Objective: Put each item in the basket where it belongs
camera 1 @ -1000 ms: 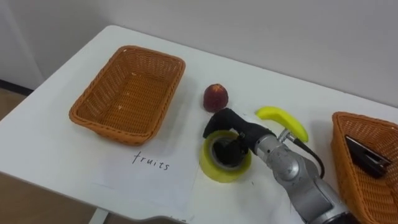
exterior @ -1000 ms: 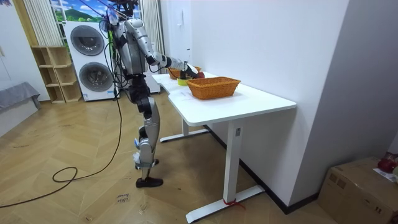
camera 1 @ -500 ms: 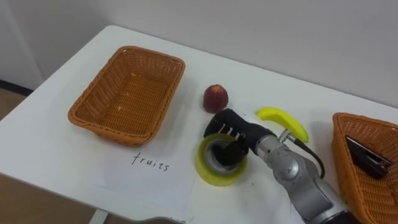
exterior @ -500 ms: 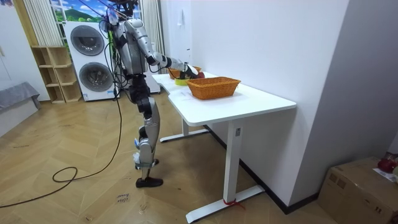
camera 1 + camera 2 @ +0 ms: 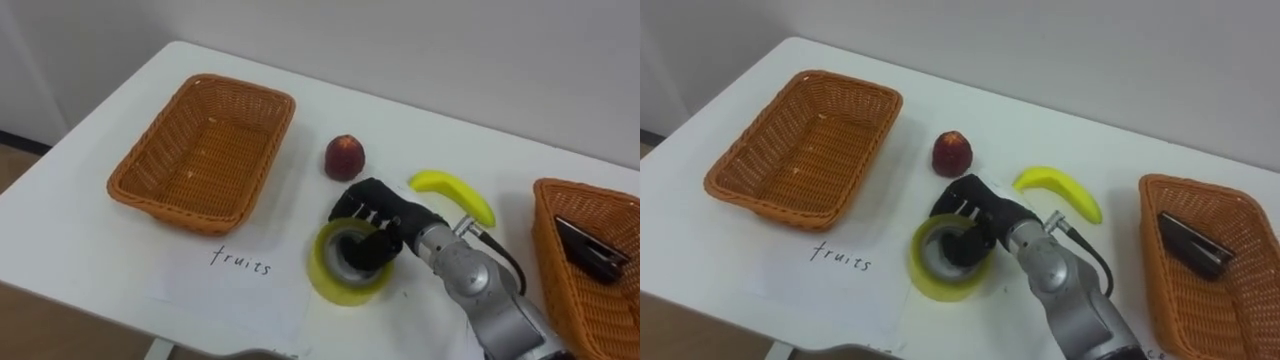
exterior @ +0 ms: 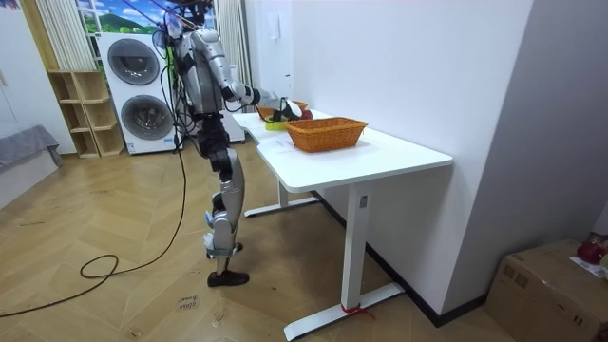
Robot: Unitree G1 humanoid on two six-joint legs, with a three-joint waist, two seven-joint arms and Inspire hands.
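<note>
Yellow tape roll (image 5: 335, 287) gripped by right hand (image 5: 388, 217), fingertips hidden inside core

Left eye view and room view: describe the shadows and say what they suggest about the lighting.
Left eye view: the peach and banana throw only faint, soft-edged shadows on the white table, suggesting diffuse light; the tape roll has a dark hole under the right hand. Room view: the wall beneath the table looks softly shaded.

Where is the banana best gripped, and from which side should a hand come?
At its thick middle, from above, closing across the narrow width. The banana lies flat on the table, long and curved, with tapering ends that would probably slip.
</note>
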